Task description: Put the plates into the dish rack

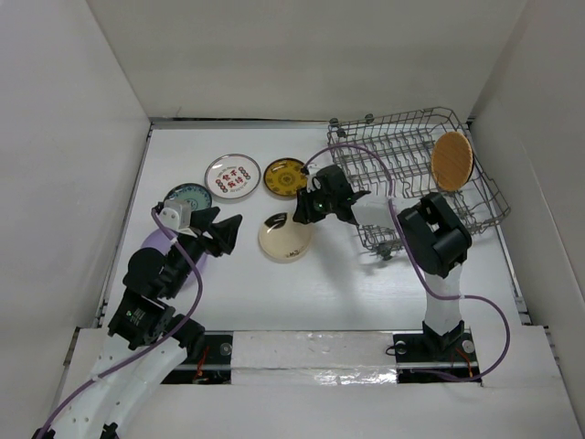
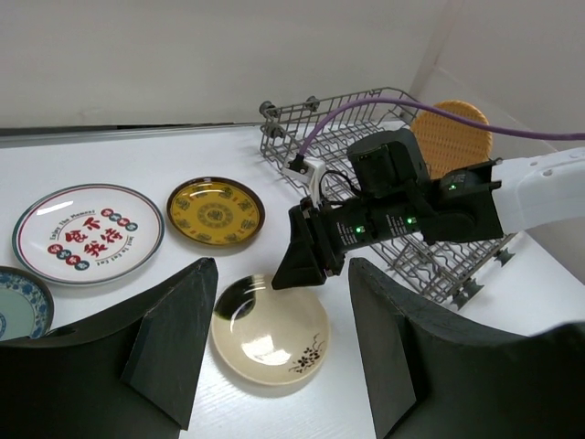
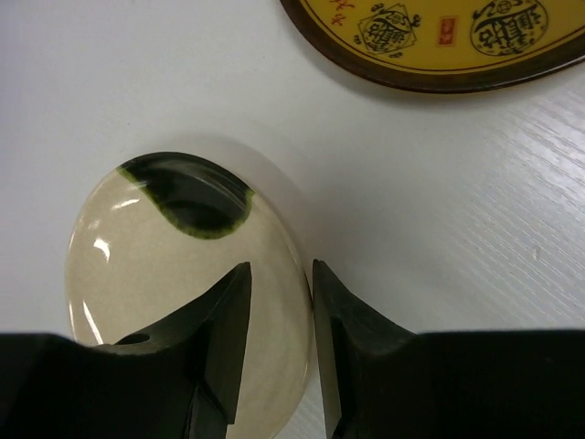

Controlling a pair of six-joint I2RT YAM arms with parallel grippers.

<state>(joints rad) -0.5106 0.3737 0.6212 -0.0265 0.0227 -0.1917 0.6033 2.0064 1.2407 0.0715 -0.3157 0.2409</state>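
Observation:
A cream plate [image 1: 285, 238] with a dark green patch and a small flower mark lies flat on the table. My right gripper [image 1: 306, 210] is down at its far rim, open. In the right wrist view one of its fingers [image 3: 219, 329] is over the plate [image 3: 137, 265] and the other stands outside the rim, with a gap still showing. My left gripper [image 1: 224, 233] hovers open to the plate's left, holding nothing. An orange-tan plate [image 1: 452, 160] stands upright in the grey wire dish rack [image 1: 402, 146].
A white plate with red marks [image 1: 231, 175], a dark yellow patterned plate [image 1: 285, 176] and a teal plate [image 1: 189, 197] lie along the back left. A lavender plate [image 1: 157, 243] sits partly under my left arm. White walls enclose the table.

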